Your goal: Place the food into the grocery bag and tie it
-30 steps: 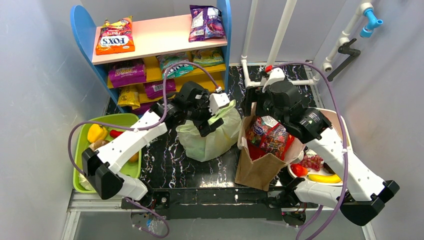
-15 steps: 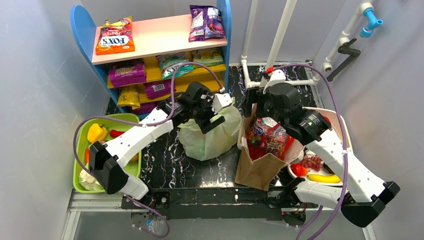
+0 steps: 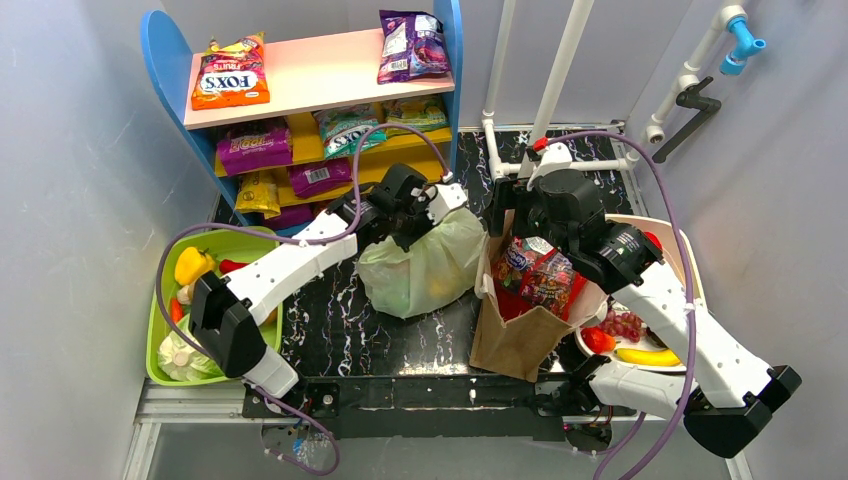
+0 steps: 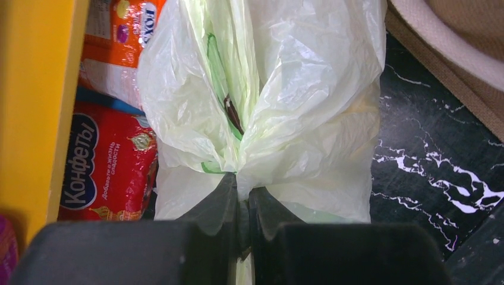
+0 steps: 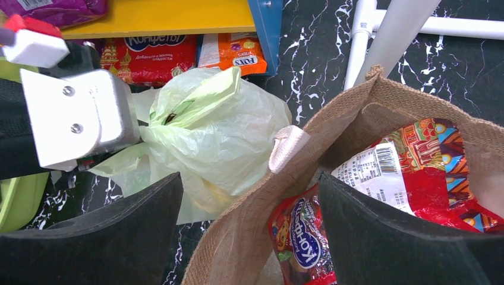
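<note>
The pale-green grocery bag (image 3: 420, 268) sits on the black marbled table (image 3: 330, 330) in the middle of the top view, with its mouth gathered into a bunch at its upper edge. The left gripper (image 4: 242, 190) is clamped on that bunch. In the left wrist view its 2 dark fingers meet at lower centre with folds of film pinched between them, and the rest of the bag fans out above. The crinkled plastic hides whatever is inside. More food lies in a green tray (image 3: 157, 300) at the left edge of the top view: a yellow pepper (image 3: 192, 266), a red piece (image 3: 232, 267) and a leafy green piece (image 3: 185, 355). Just to the right of the grocery bag stands a brown burlap bag (image 3: 510, 345) stuffed with bright snack packets (image 3: 540, 275). The right gripper (image 5: 249, 202) hangs over that bag's rim with its jaws spread wide and nothing between them. In the right wrist view, 1 finger sits at lower left over the pale-green film and the other at lower right over the packets. At the lower right of the top view, a beige basket (image 3: 680, 255) holds a banana (image 3: 650, 356) and grapes (image 3: 625, 323). A blue-sided shelf (image 3: 160, 60) stocked with sweets fills the upper left.
</note>
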You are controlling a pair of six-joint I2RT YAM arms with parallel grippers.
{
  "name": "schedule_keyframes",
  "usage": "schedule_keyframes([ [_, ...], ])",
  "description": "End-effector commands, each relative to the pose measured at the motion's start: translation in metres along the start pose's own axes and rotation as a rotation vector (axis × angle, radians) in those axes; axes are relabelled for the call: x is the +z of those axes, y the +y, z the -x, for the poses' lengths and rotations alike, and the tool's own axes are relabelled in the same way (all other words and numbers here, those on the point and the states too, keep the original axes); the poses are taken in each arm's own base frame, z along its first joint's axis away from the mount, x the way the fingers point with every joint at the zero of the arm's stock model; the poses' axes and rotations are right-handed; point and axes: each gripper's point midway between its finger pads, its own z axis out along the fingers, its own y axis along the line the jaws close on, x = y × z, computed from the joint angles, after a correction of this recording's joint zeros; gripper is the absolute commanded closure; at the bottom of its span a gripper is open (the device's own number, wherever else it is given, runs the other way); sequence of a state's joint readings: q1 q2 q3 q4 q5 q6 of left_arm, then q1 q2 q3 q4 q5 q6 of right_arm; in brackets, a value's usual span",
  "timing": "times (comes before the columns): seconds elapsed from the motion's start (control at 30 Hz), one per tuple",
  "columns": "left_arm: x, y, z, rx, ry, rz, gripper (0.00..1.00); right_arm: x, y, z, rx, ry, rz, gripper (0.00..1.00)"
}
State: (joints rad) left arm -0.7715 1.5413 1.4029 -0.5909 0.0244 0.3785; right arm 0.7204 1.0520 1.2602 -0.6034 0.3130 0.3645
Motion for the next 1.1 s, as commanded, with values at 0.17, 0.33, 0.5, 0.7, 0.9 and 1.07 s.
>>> schedule_keyframes([
  [0.17,-0.074,0.037,0.039,-0.158,-0.152,0.220,1.00,-0.005,-0.001,0.017,0.023,-0.070,-0.010,0.10],
  [0.33,-0.104,0.041,0.049,-0.281,-0.149,0.240,1.00,-0.013,-0.005,0.035,0.010,-0.111,-0.037,0.10],
  [0.5,-0.147,0.035,0.077,-0.358,-0.244,0.183,1.00,-0.030,-0.023,0.058,0.010,-0.174,-0.141,0.10],
  [0.7,-0.210,0.024,0.116,-0.415,-0.444,0.093,1.00,-0.054,-0.063,0.065,0.067,-0.234,-0.333,0.11],
  [0.9,-0.280,-0.008,0.156,-0.327,-0.701,-0.110,1.00,-0.076,-0.093,0.062,0.148,-0.308,-0.439,0.12],
  [1.07,-0.312,-0.024,0.184,-0.325,-0.849,-0.238,1.00,-0.089,-0.113,0.055,0.215,-0.359,-0.527,0.14],
])
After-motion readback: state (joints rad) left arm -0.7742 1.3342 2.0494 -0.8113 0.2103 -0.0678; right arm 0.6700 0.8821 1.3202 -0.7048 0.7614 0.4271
